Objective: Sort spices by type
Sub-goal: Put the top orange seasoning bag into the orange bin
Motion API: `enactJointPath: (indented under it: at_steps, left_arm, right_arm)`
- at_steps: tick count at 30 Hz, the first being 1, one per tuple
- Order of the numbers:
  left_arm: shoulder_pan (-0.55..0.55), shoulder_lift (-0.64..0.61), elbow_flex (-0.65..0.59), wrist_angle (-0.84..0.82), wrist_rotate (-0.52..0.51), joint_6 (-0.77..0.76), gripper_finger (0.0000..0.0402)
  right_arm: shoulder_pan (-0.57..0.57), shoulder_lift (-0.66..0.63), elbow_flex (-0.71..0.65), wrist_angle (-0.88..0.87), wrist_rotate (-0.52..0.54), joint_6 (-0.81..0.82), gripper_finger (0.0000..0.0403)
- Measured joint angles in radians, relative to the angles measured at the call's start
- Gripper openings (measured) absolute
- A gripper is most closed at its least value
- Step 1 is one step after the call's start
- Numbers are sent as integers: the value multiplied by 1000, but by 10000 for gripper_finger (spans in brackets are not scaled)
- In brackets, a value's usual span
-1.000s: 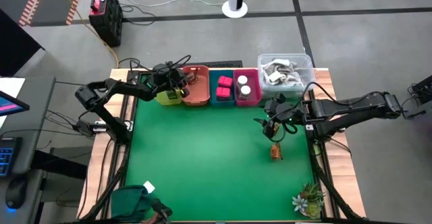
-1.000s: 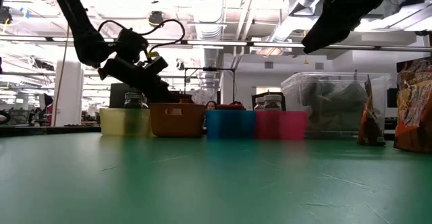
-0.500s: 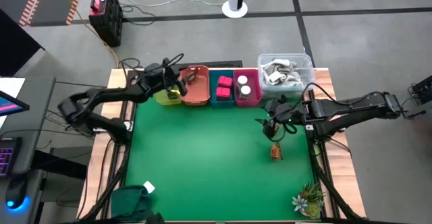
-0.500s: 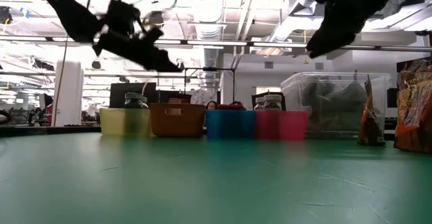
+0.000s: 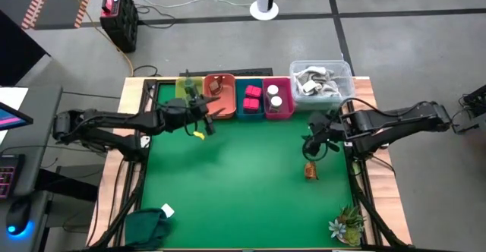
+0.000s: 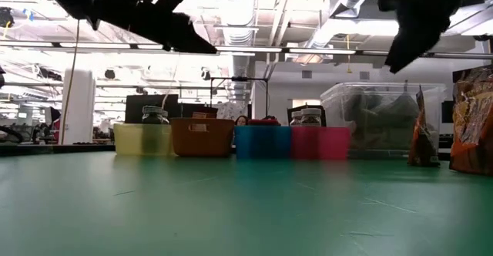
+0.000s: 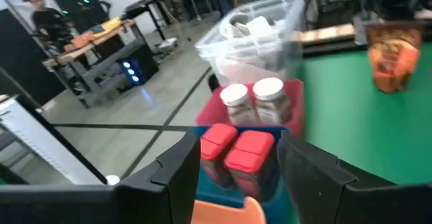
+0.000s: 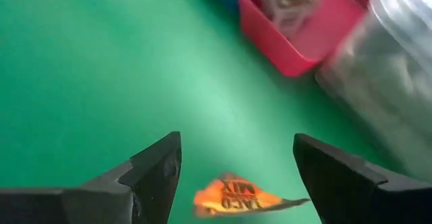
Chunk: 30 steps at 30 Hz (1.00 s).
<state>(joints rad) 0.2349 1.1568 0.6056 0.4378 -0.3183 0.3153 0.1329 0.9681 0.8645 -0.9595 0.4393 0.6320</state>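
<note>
The right gripper (image 5: 313,147) hangs spread and empty just above the brown-orange pouch (image 5: 310,171), probably lining up a grab. The left gripper (image 5: 199,123), open and empty, hovers beside the orange bin (image 5: 220,108).

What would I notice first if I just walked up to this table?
Probably the row of bright bins at the back edge of the green table, with red packets in the blue one and white-capped jars in the pink one. Then the two dark arms: the left gripper open in front of the bins, the right gripper open just above one of two orange pouches.
</note>
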Motion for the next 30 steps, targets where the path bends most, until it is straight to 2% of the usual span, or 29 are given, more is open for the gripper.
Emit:
enactJointPath:
  at_steps: [7,10,17,21,24,27,30]
  left_arm:
    - [-67,1,0,-96,-5,1,188]
    - [-80,1,0,-124,-5,8,188]
    - [-105,0,0,-143,-6,-55,188]
    - [-124,0,0,-131,-5,-53,188]
    - [-140,1,0,-81,-6,-105,188]
    - [-178,-2,14,9,-8,-148,188]
    - [-228,-32,52,15,-9,-125,188]
  right_arm:
    - [41,0,75,-174,-64,-515,310]
    - [42,0,78,-189,-65,-661,310]
    - [42,55,78,-278,-71,-696,282]
    - [41,121,78,-300,-72,-694,262]
    - [29,179,78,-301,-72,-713,247]
    - [5,237,71,-301,-73,-745,224]
    - [-19,289,64,-304,-73,-782,187]
